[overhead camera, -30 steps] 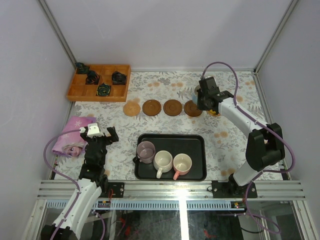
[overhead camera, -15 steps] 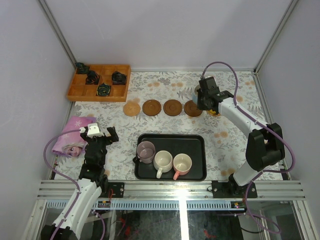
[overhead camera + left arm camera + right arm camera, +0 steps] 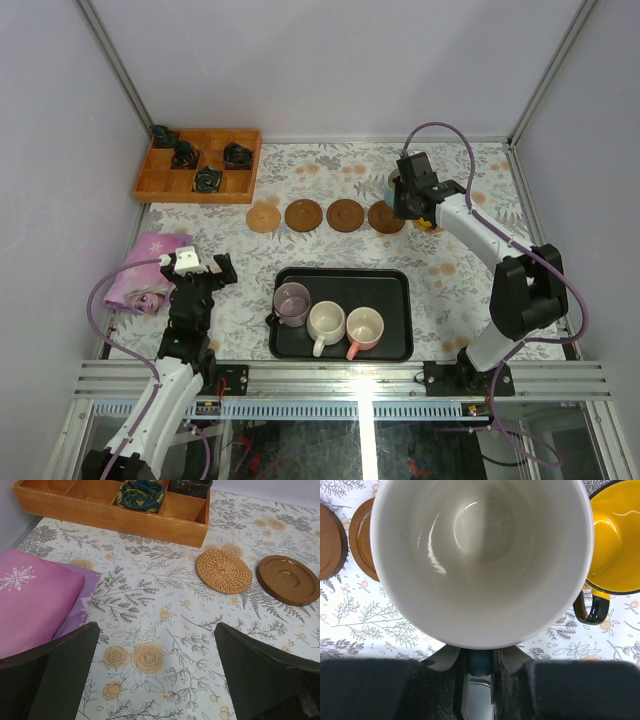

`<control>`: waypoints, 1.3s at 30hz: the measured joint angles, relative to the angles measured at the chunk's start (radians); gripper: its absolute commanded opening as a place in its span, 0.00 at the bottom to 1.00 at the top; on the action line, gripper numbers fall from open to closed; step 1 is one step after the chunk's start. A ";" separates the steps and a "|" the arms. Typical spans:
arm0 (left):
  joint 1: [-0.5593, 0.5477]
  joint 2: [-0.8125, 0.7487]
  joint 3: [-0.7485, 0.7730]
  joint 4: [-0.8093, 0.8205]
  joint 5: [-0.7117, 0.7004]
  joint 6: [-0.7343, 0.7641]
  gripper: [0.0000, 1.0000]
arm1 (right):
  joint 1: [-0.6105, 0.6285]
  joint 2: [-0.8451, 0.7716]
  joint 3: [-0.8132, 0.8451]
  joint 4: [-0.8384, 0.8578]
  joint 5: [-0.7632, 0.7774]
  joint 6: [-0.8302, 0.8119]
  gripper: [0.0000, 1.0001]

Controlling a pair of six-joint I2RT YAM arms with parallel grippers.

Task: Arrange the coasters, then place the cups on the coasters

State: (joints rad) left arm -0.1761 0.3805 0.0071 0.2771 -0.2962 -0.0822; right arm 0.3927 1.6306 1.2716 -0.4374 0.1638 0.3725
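Floral-cloth table: right gripper pinched narrow on handle of light blue white-lined mug at table's 1 o'clock, yellow mug just beside; left gripper spread wide, holding nil. Judged step: cup placing; next req. moving mug to 7 o'clock, centred over dark brown round end coaster, w/o knocking yellow mug.

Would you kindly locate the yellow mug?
The yellow mug sits at the right edge of the right wrist view, beside the blue mug in the right pincer.
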 measured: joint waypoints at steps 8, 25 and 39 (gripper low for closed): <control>0.000 0.000 0.000 0.000 0.000 0.000 1.00 | 0.000 0.026 0.010 0.000 0.000 0.000 0.00; 0.000 0.000 0.000 0.000 0.000 0.000 1.00 | 0.000 0.026 0.010 0.000 0.000 -0.004 0.00; 0.000 0.000 0.000 0.000 0.000 0.000 1.00 | 0.000 0.030 0.040 -0.032 0.029 0.007 0.00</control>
State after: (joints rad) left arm -0.1761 0.3805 0.0071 0.2771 -0.2962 -0.0822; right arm 0.3927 1.6604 1.3113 -0.4698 0.1932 0.3794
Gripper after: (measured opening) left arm 0.997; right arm 0.207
